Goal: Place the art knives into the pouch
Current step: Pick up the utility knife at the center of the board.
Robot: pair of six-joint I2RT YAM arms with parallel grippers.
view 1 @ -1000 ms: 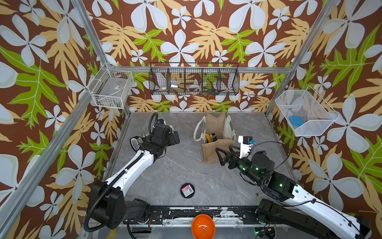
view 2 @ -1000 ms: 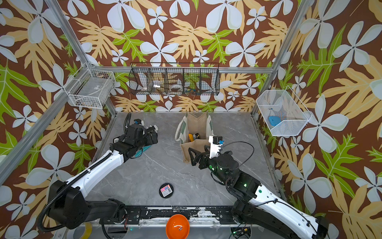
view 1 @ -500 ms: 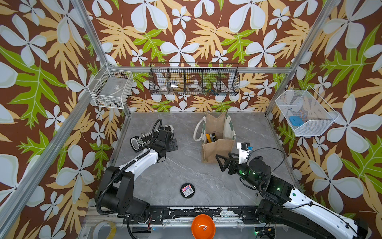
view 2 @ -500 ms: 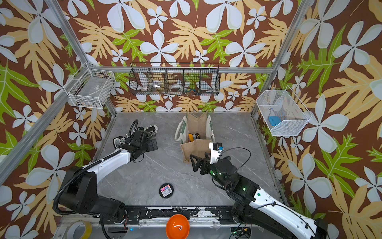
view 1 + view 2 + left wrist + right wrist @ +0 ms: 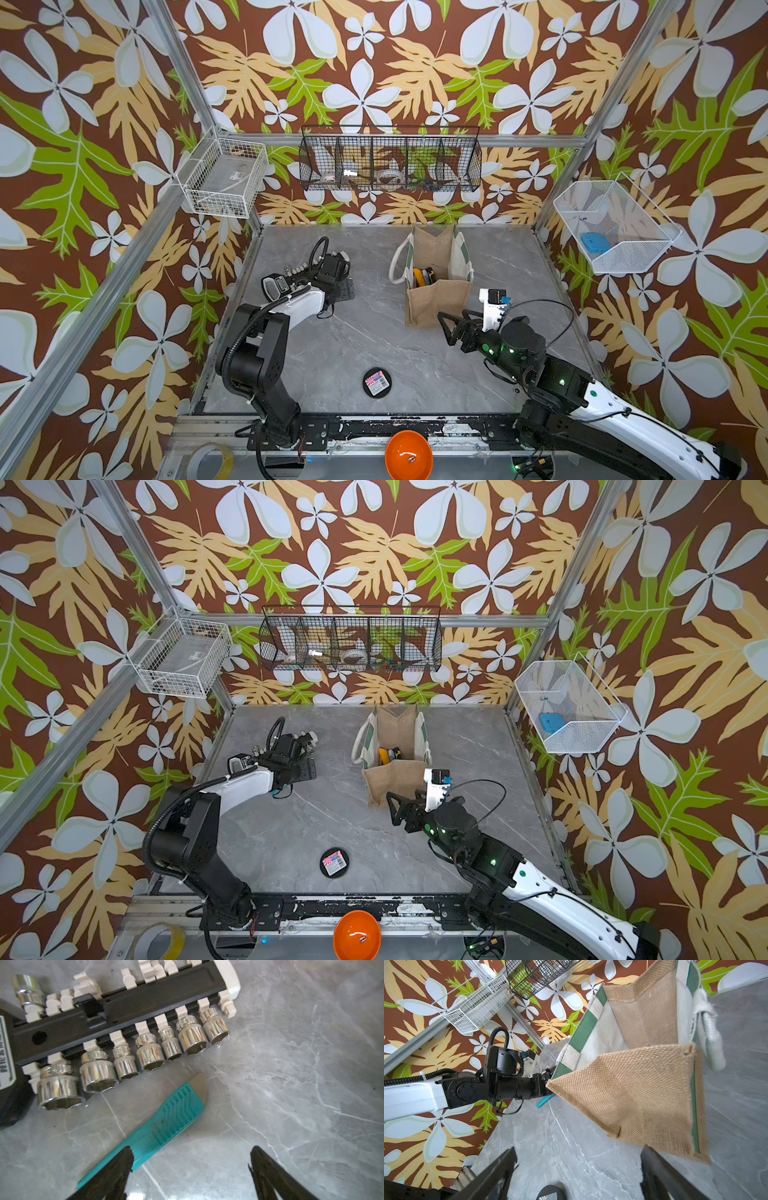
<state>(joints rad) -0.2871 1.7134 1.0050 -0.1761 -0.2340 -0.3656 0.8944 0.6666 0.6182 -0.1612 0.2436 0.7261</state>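
Since a moment ago, the left arm has dropped down low. Its left tool point(image 5: 190, 1148) now sits just over the table point(image 5: 353, 345) with its two fingers wide apart. One finger covers the back end of the teal art knife point(image 5: 166, 1124), which lies flat just beside the row of shiny sockets point(image 5: 149, 1055). The right tool point(image 5: 579, 1148) has backed a little away from the pouch point(image 5: 633, 1095). It is wide too and holds nothing. Bare table lies between the knife and the pouch.
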